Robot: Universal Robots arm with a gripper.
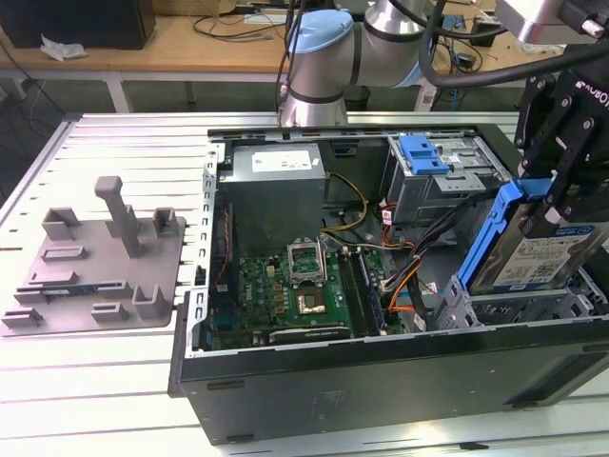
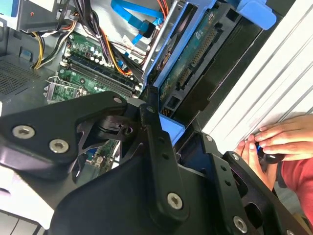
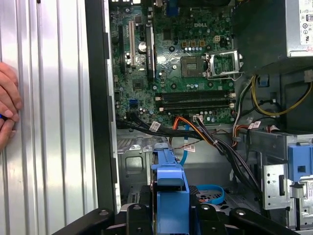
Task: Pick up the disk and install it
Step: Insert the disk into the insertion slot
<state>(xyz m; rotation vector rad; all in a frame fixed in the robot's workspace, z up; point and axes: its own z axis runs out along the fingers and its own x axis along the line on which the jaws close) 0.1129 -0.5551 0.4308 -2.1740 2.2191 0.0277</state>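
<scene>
Black fingers (image 1: pixel 559 190) grip the flat silver disk (image 1: pixel 538 259) (blue plastic carrier (image 1: pixel 485 238)).

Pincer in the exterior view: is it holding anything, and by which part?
Yes: the pincer is shut on the disk, clamping the raised end of its blue carrier; the disk hangs tilted over the open case.

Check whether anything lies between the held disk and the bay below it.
Nothing solid shows under the disk, which the gripper holds tilted over the bay. A blue cable loops close beside it in the first wrist view and might snag.
</scene>
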